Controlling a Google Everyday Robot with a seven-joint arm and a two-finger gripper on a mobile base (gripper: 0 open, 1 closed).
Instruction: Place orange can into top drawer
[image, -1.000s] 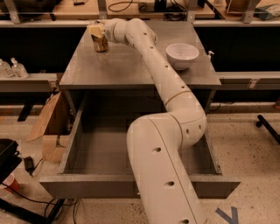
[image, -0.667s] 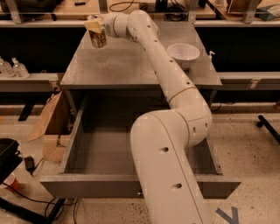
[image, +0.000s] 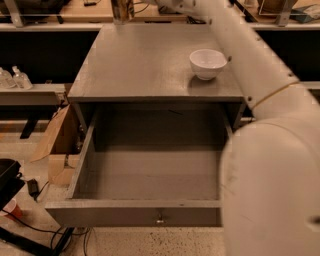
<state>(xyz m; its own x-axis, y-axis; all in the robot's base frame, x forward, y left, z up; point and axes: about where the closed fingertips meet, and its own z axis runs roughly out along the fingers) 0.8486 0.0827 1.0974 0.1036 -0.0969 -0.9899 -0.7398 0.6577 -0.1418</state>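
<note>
One cyl. orange can by gripper, top edge; grey top drawer open.

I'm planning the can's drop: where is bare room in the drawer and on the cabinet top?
The top drawer is bare inside up to the arm, which hides its right corner. The cabinet top is bare left of the white bowl. Crowded: the far edge, with the orange can and the pincer beside it.

Bowl on cabinet top; end effector above.
</note>
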